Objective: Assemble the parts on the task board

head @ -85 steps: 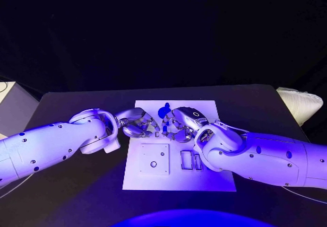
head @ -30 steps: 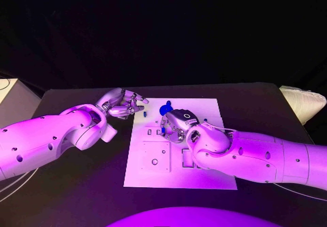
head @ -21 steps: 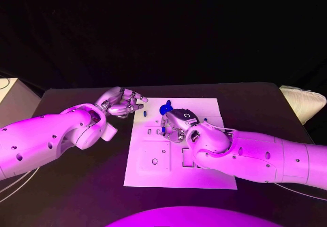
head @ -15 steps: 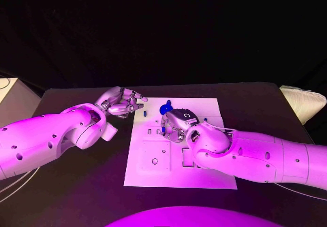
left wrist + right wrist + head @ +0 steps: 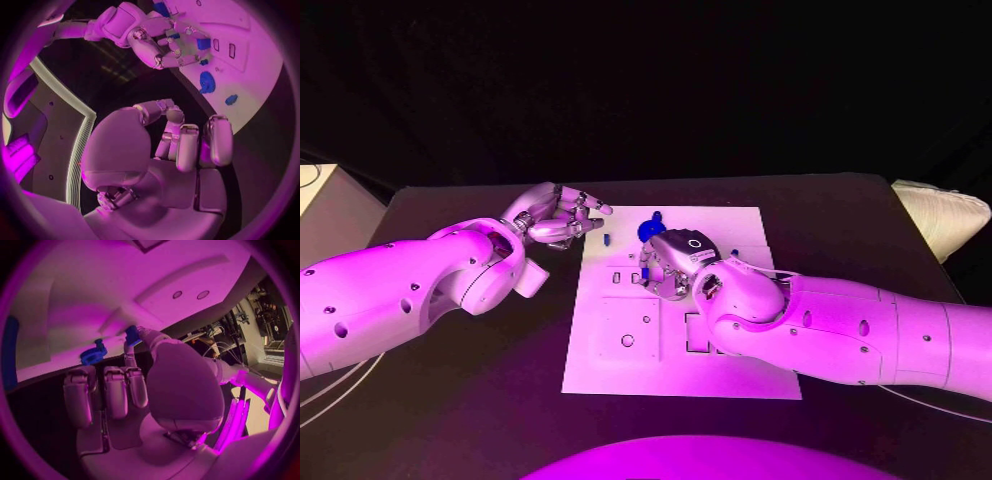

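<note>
Clearly we saw right hand [image 5: 672, 262] nearer, fingers [image 5: 132, 344] pinching small blue part [image 5: 132, 333] over task board [image 5: 733, 370]; left hand [image 5: 560, 219] curled empty at board's far left corner.

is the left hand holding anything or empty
Empty: the left hand hovers beside the board, fingers curled in on nothing in the wrist view.

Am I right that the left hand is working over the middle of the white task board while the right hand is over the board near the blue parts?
Not quite. In the head view the left hand is off the task board, beside its far left corner over the black table. The right hand is over the board near the blue parts.
</note>
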